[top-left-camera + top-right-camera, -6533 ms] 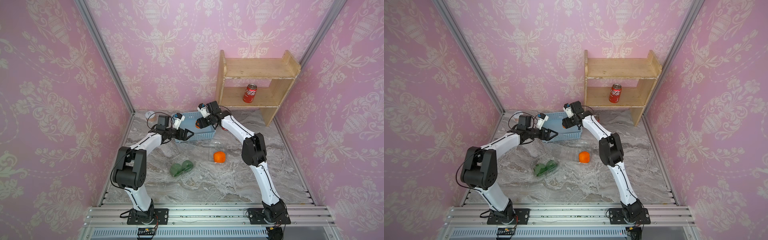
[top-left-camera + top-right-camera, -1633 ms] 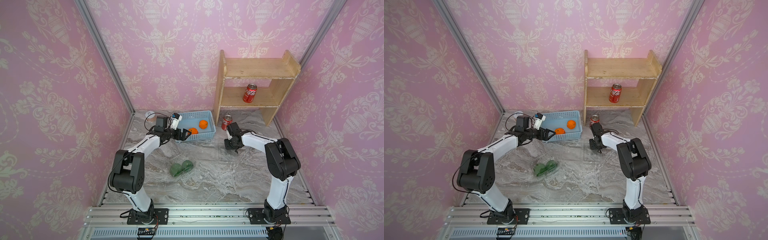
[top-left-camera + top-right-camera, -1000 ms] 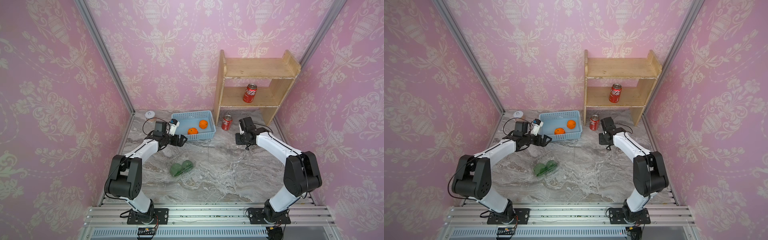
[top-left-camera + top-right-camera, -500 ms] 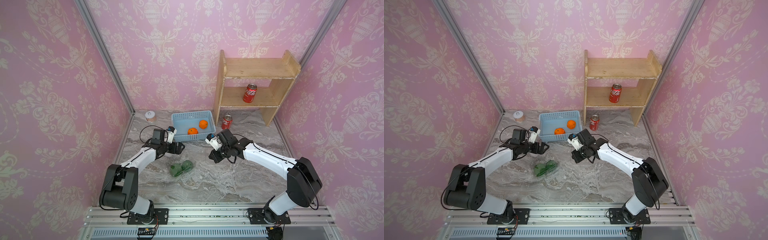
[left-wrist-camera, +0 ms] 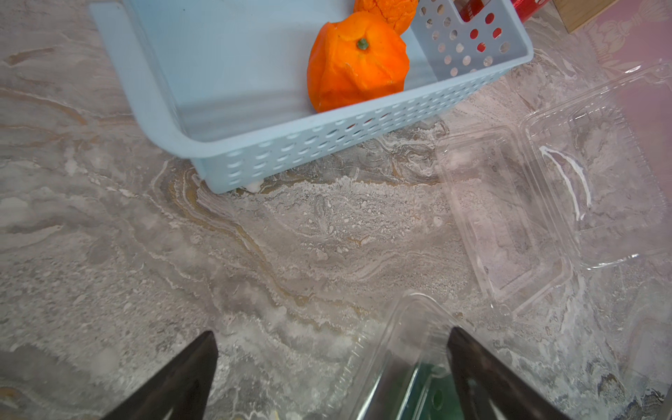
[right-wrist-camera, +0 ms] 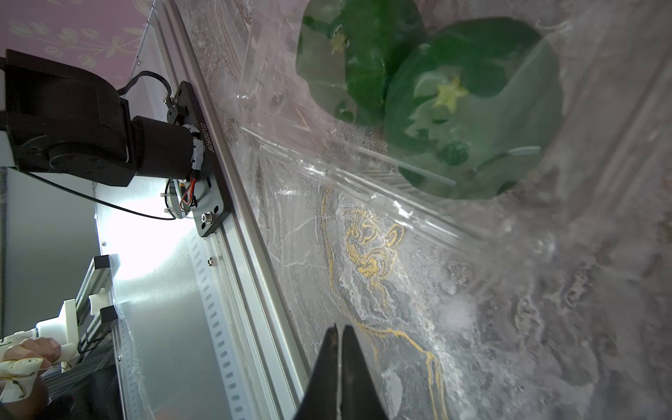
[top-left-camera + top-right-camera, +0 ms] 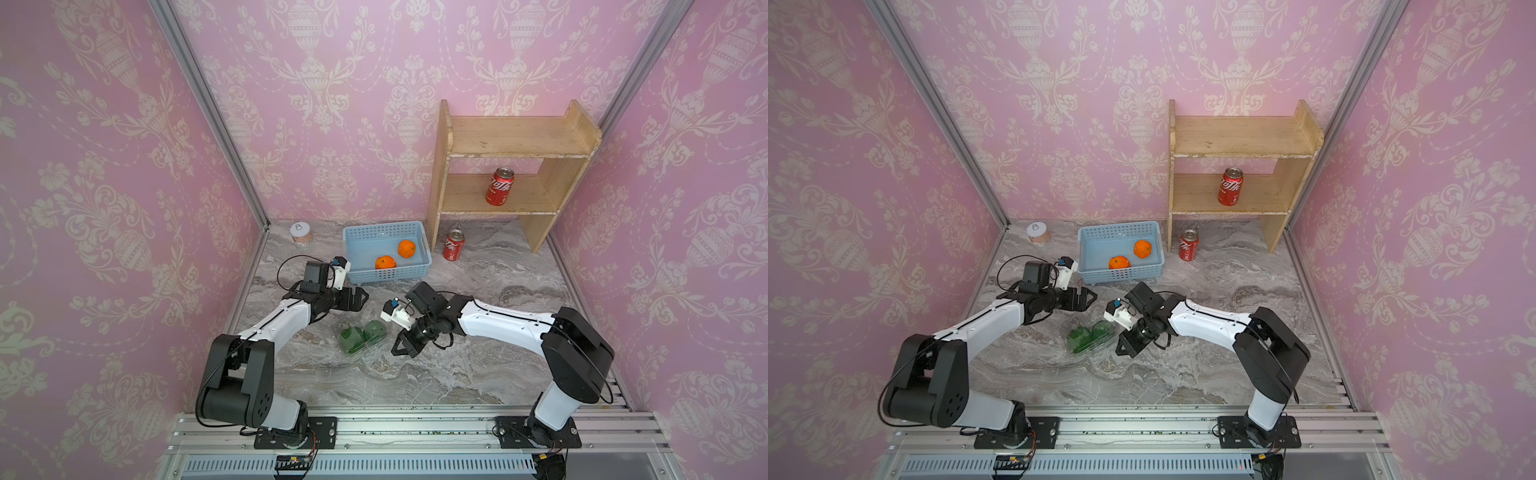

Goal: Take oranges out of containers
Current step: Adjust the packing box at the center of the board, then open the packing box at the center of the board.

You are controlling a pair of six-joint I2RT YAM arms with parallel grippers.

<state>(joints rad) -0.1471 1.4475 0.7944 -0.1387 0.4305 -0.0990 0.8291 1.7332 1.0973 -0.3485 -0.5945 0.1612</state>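
Top views: the left gripper (image 7: 360, 298) hangs low w/ fingers spread, just past the far edge of a clear container (image 7: 384, 337). Inside it lie the two green oranges (image 7: 351, 336), side by side and touching. The right gripper (image 7: 400, 348) sits just beside that container's right edge, tips angled down at the marble table (image 7: 457, 374) and pressed together w/ nothing betw. them. The two bright oranges (image 7: 385, 262) lie in the blue basket (image 7: 361, 243) at the back, near each other but apart. A cola can (image 7: 454, 246) stands by the foot of the shelf (image 7: 515, 137), another on its lower board. Both top views show the same layout – container (image 7: 1115, 337) betw. the two grippers.

Left wrist: fingers (image 5: 174, 378) wide apart, gripping nothing. A corner of the container (image 5: 400, 342) pokes up betw. them; can't tell if it touches either one. Beyond lies a second container (image 5: 545, 203), opened flat and empty on the marble, near the basket's (image 5: 152, 109) corner. One bright orange (image 5: 356, 62) rests against the basket's near wall; the other is cut off by the frame edge.

Right wrist: fingertips (image 6: 329, 349) closed on each other over bare marble. Ahead, the green oranges (image 6: 469, 105) sit under clear plastic – whether the tips touch it, can't tell.
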